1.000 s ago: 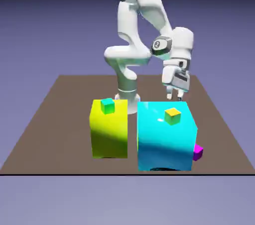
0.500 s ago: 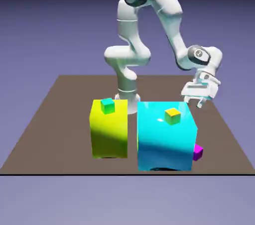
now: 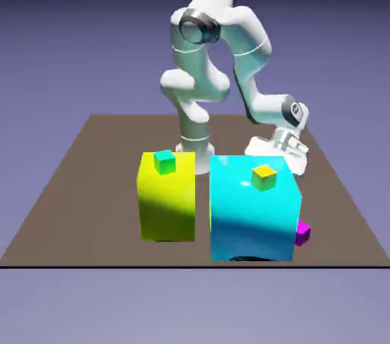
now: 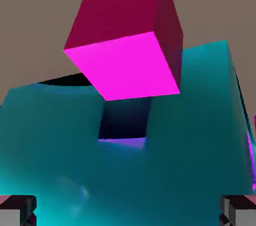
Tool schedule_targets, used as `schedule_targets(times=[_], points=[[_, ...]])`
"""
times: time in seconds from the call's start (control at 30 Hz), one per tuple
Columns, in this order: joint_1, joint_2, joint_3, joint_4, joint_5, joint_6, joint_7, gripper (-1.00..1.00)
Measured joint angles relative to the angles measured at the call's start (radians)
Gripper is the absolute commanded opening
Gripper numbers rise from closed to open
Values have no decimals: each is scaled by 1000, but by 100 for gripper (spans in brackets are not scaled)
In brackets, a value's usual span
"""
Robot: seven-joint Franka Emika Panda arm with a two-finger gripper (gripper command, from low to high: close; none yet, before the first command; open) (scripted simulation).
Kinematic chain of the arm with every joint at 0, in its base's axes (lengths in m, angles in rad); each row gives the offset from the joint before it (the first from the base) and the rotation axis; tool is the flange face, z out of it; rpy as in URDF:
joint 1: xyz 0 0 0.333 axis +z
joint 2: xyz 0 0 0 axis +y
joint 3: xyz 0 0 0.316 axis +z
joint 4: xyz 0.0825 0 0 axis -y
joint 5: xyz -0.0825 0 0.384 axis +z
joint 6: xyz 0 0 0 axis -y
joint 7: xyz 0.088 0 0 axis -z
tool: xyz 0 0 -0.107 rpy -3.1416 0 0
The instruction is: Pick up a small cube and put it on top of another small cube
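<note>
The small cube (image 3: 302, 233), tiny and magenta, lies on the table against the big cyan block (image 3: 251, 209) at its lower right corner in the exterior view. My white hand (image 3: 279, 152) hangs low behind the cyan block's far right corner, its fingers hidden there. In the hand view the magenta cube (image 4: 125, 45) fills the upper middle, tilted, in front of a wall of the cyan block (image 4: 200, 135). My gripper (image 4: 128, 212) is open: its grey fingertips (image 4: 17, 210) stand far apart at the bottom corners, apart from the cube.
A big yellow block (image 3: 166, 196) stands left of the cyan one, with a tiny green cube (image 3: 164, 160) on top. A tiny yellow cube (image 3: 264, 176) sits on the cyan block. A dark notch (image 4: 125, 117) shows in the cyan surface below the magenta cube.
The arm swung from above the cyan block's far edge out to the exterior view's right, then dropped low behind the block's far right corner. The cubes have not moved.
</note>
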Motion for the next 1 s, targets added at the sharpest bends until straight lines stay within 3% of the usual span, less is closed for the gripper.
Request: schedule_targets(times=[0.43,0.7,0.73,1.0], points=[[-194,300,11,-226,-554,-126,42,0],[-98,351,-242,-119,-743,-94,44,0],[-89,356,-265,-109,-760,-91,44,-100],[-171,312,-48,-201,-597,-119,43,-100]])
